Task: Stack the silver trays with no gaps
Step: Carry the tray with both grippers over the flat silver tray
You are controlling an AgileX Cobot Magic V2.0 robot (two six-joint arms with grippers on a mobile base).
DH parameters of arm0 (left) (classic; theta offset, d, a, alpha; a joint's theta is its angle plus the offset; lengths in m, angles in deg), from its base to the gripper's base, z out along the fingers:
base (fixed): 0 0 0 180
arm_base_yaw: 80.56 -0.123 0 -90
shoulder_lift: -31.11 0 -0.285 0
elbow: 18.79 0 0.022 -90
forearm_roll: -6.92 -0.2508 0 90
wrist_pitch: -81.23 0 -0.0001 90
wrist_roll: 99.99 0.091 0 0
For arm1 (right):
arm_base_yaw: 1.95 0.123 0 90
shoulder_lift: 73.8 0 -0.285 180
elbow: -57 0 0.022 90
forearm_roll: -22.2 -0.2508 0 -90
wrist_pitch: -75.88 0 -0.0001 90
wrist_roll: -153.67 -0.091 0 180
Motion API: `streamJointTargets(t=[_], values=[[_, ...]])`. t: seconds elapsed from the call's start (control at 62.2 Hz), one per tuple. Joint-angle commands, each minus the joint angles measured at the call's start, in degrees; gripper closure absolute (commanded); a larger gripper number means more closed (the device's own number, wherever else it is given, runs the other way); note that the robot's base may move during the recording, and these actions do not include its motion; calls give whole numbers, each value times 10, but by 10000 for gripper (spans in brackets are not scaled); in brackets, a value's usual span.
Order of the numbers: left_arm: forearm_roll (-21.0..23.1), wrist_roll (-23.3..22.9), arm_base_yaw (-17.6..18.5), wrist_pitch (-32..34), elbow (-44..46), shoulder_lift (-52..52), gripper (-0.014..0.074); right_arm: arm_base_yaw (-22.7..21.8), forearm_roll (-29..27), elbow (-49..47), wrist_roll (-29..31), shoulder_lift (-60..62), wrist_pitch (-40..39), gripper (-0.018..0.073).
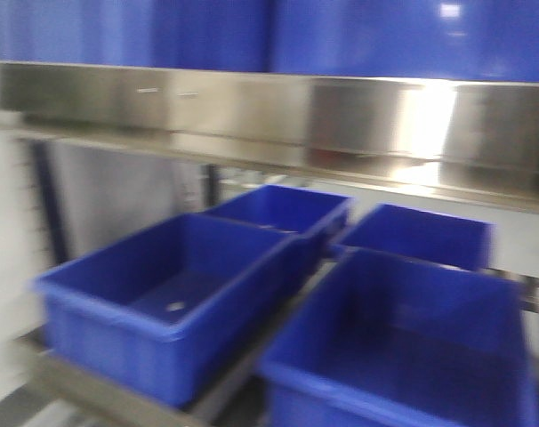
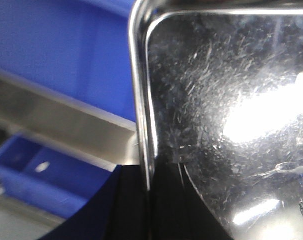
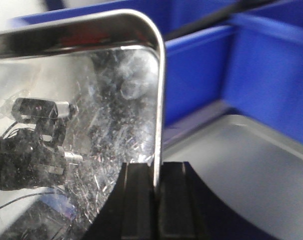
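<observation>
A scratched, shiny silver tray (image 2: 216, 100) fills the left wrist view, standing on edge. My left gripper (image 2: 149, 172) is shut on its left rim, one black finger (image 2: 129, 205) on each side. In the right wrist view a silver tray (image 3: 106, 100) mirrors the arm. Its right rim runs down between the pads of my right gripper (image 3: 156, 167), which is shut on it. I cannot tell whether both views show the same tray. Neither gripper nor any tray appears in the blurred front view.
Blue bins (image 1: 172, 294) (image 1: 403, 347) stand on a lower shelf, two more (image 1: 283, 209) (image 1: 421, 233) behind them. A long steel rail (image 1: 269, 111) crosses above, with blue bins (image 1: 341, 36) on top. A dull grey surface with a rounded corner (image 3: 241, 165) lies below the right gripper.
</observation>
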Motion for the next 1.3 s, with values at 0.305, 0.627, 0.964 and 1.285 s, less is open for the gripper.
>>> streamJointTargets(t=[0.305, 0.627, 0.964, 1.285], values=[[19, 4, 5, 21, 4, 4, 606, 7, -8, -4, 2, 9, -60, 627], [19, 4, 5, 21, 4, 4, 606, 7, -8, -4, 2, 9, -60, 627], [19, 4, 5, 21, 4, 4, 606, 7, -8, -4, 2, 9, -60, 627], [19, 4, 5, 21, 4, 4, 606, 7, -8, -4, 2, 9, -60, 627]])
